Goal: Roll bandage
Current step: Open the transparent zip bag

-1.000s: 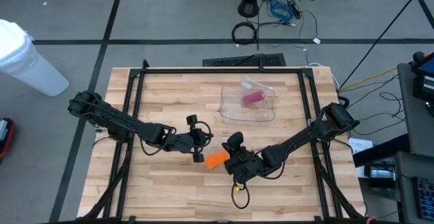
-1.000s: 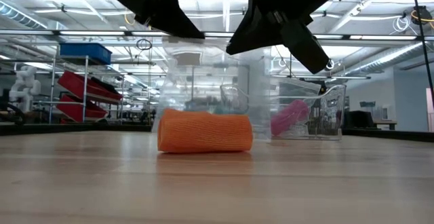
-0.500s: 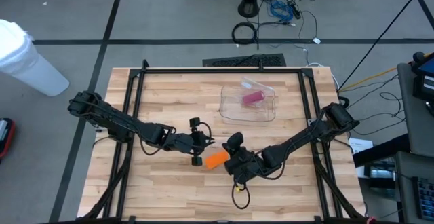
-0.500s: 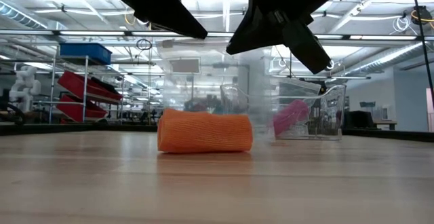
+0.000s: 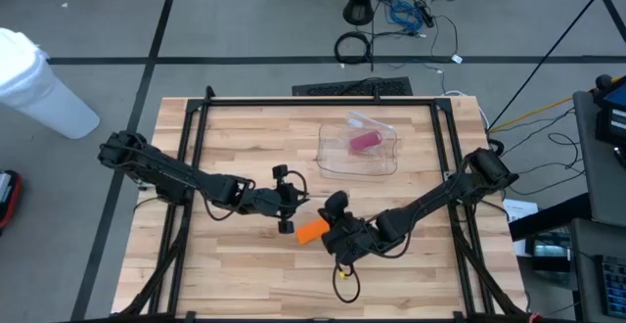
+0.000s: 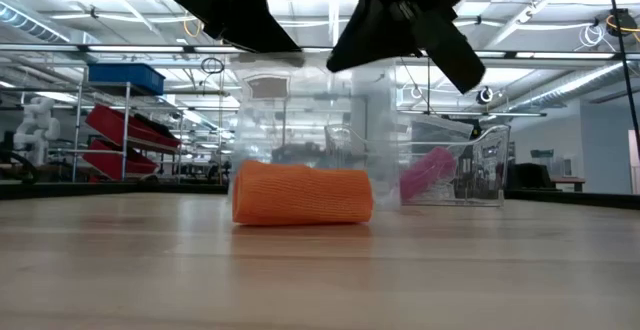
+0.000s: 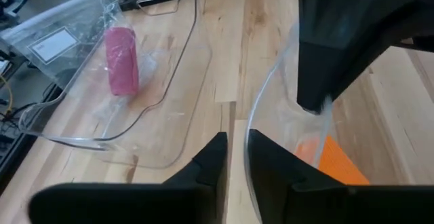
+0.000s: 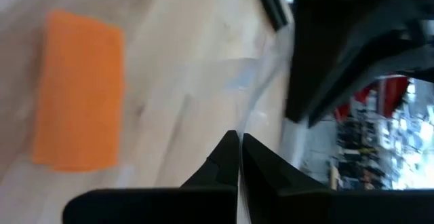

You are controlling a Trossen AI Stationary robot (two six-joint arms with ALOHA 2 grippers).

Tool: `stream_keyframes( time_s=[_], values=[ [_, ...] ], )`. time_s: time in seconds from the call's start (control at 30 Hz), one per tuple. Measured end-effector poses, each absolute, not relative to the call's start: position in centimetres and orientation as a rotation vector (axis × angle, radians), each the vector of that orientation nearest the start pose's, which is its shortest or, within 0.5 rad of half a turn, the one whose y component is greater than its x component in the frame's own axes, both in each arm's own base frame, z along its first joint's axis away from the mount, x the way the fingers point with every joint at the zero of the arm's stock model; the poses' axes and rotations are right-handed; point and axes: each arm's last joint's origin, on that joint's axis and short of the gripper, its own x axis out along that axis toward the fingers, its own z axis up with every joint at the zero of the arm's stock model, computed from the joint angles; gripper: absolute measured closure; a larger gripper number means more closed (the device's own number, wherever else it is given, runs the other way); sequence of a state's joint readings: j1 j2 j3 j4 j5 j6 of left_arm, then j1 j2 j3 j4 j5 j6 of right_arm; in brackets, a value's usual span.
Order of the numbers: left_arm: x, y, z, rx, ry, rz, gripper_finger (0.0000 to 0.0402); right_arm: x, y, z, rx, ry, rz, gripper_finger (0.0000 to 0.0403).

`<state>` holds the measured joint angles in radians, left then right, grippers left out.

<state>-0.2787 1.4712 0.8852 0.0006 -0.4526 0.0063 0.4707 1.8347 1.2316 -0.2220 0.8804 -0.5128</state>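
Observation:
An orange bandage roll (image 5: 313, 230) lies on its side on the wooden table, also in the low view (image 6: 302, 195). A clear plastic bag (image 6: 310, 120) hangs above and behind it between my two grippers. I cannot tell whether the roll is inside the bag. My left gripper (image 5: 285, 212) is closing on the bag's left top edge, and my right gripper (image 5: 335, 217) is shut on its right top edge. Through the bag the roll shows in the left wrist view (image 7: 332, 166). My left gripper has the bag's top edge (image 7: 252, 125) loosely between its two fingers, slanting down from the table's left. The bag hangs below the fingers. My right gripper pinches the bag's top edge (image 8: 258, 91) on the opposite side, slanting down from the right. The bag hangs slack below.
A clear plastic tray (image 5: 328, 161) stands at the far side of the table, just right of the middle, and holds a pink roll (image 5: 364, 142) in another clear bag. The tray also shows in the left wrist view (image 7: 159, 95) and in the low view (image 6: 480, 165).

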Motion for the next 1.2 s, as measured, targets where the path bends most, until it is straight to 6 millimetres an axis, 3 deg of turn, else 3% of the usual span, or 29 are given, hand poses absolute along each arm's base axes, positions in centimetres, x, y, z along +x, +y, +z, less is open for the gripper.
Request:
stream_keyframes(
  time_s=[0.17,0.47,0.83,1.0,1.2],
  values=[
    [30.0,-7.1,22.8,0.238,0.562,0.214,0.0393,35.2,15.3,20.5,-1.004,0.756,-0.200,0.0403],
    [29.6,-7.1,22.7,0.310,0.572,0.355,0.0399,35.2,15.2,20.5,-1.003,0.758,-0.205,0.0403],
    [29.0,-8.4,22.9,0.414,0.547,0.444,0.0401,35.2,15.1,20.4,-0.978,0.761,-0.213,0.0403],
    [28.7,-10.2,23.1,0.518,0.519,0.381,0.0401,35.5,14.1,21.0,-0.721,0.746,-0.119,0.0403],
    [29.5,-12.3,21.5,0.658,0.508,0.337,0.0401,35.9,12.0,21.0,-0.402,0.802,-0.037,0.0403]
  ],
)
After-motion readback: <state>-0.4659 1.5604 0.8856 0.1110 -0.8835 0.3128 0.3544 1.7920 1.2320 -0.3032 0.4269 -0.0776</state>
